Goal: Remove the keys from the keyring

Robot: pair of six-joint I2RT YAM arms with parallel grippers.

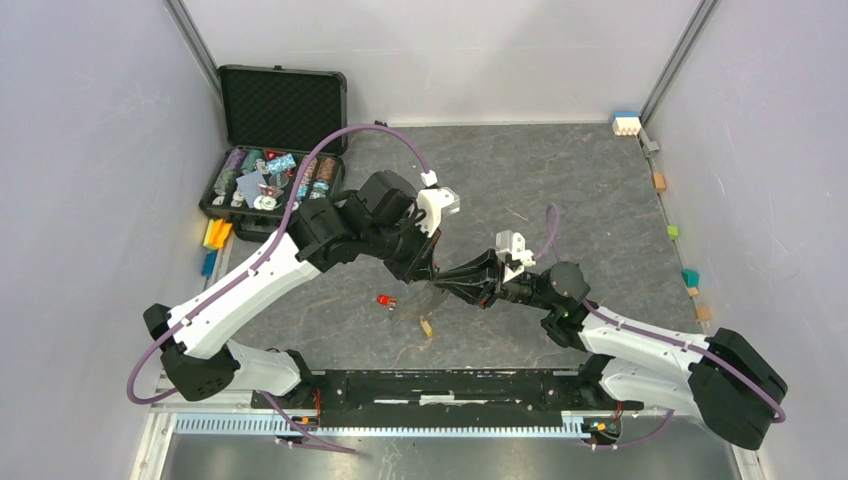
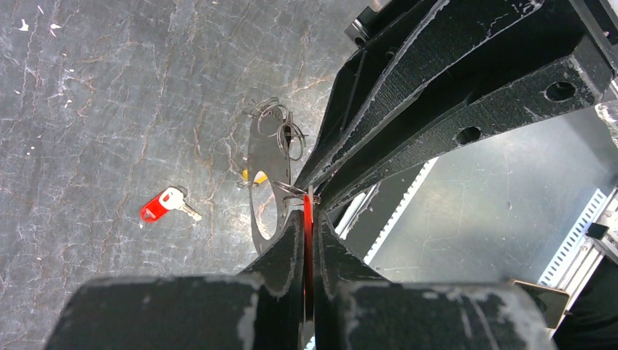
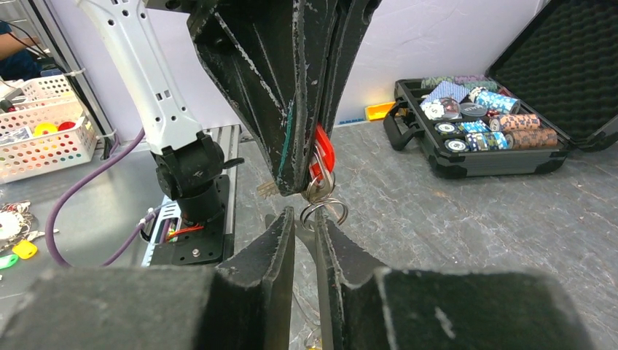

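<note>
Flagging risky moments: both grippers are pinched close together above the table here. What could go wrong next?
1. The left gripper pinches only the thin red key; pulling may let it slip.
2. Its tips sit right against the right gripper, so a twist could make them collide.
3. The keyring dangles loosely and might swing.
</note>
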